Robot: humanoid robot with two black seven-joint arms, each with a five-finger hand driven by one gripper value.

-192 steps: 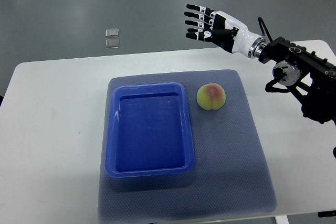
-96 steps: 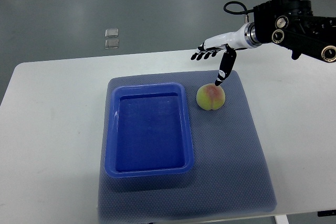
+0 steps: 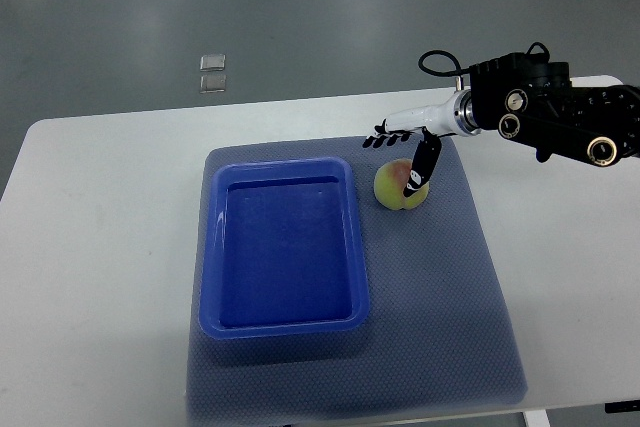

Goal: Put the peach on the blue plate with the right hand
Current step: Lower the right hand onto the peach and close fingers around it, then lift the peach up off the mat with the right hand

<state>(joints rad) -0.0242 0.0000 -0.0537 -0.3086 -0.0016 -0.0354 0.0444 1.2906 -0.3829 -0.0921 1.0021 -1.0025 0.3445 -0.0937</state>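
Note:
A yellow-green peach (image 3: 397, 185) with a red blush lies on the grey mat (image 3: 440, 287), just right of the blue plate (image 3: 284, 246), a rectangular blue tray. My right hand (image 3: 405, 147) comes in from the right and sits low over the peach's far side. Its fingers (image 3: 385, 134) are stretched out flat toward the left, behind the peach. The thumb (image 3: 422, 167) points down and touches the peach's top right. The hand is open and does not hold the peach. The left arm is out of view.
The mat lies on a white table (image 3: 100, 247). The black forearm (image 3: 550, 117) with a looped cable hangs over the table's far right. Two small clear squares (image 3: 212, 72) lie on the floor beyond the table.
The right hand has turned palm down and come down and toward the front, from high behind the peach to the peach itself. The thumb now touches it. The peach has not moved.

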